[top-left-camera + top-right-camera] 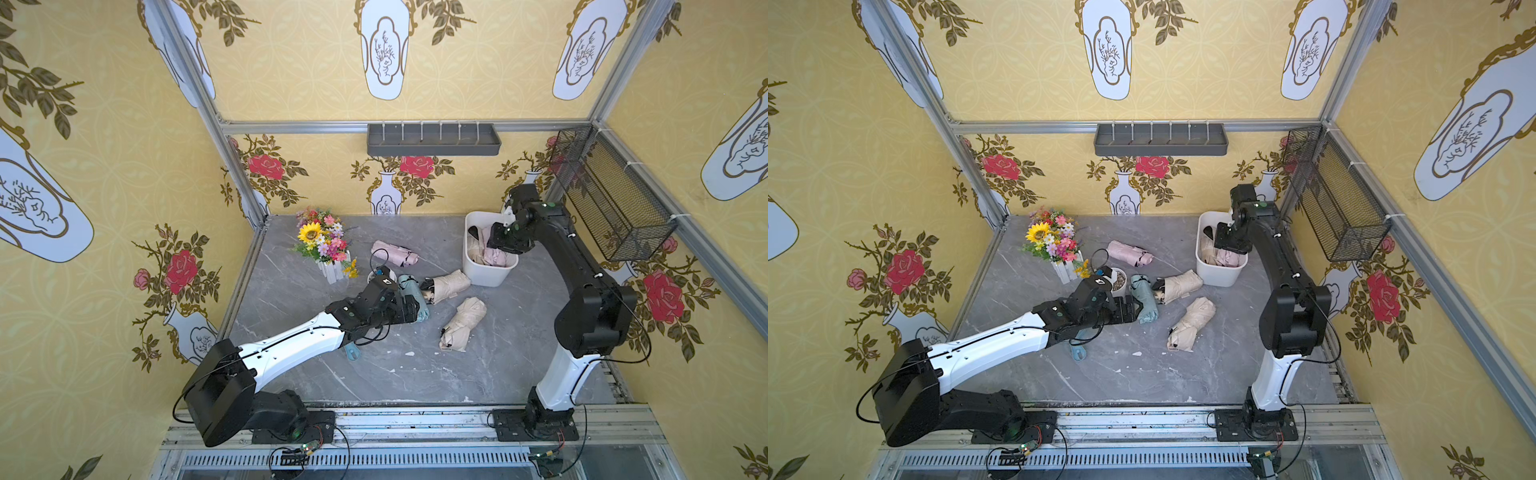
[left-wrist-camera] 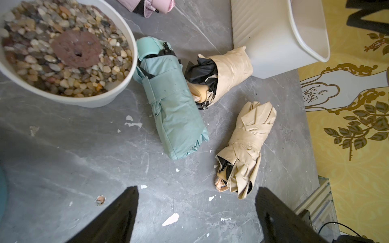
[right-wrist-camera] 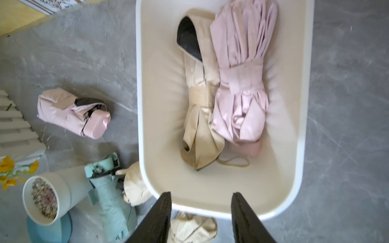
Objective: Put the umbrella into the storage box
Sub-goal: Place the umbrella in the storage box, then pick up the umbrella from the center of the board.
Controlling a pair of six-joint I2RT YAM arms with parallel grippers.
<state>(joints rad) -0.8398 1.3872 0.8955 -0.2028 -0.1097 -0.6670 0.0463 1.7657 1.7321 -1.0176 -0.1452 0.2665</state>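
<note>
Pincers released: left pincer (image 2: 196, 189) by teal umbrella (image 2: 174, 109), right pincer (image 3: 201, 193) over storage box (image 3: 308, 84).
Adjacent pebble pot (image 2: 101, 101) may be knocked during grasp.

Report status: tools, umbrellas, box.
Left tool open, empty, by teal umbrella. Right tool open, empty, over box. Box holds beige umbrella, pink umbrella; four on table. Pebble pot beside teal one.
</note>
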